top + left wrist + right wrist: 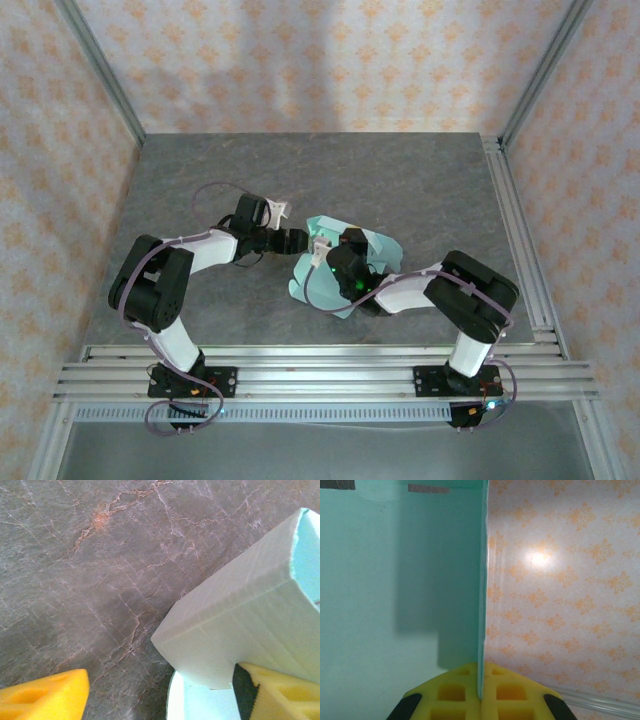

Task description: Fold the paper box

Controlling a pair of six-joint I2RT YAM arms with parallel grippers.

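At tabletop (200,180) centre, paper box (383,247) sits half-formed: panels raised, flaps unclosed. R gripper (481,696) pinches one card wall; L gripper (165,680), jaws apart, straddles a folded corner. Approx. midway, closing flaps left.

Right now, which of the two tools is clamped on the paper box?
The right tool: it is shut on a thin wall of the paper box. The left tool is beside the box with its jaws wide apart, not clamped.
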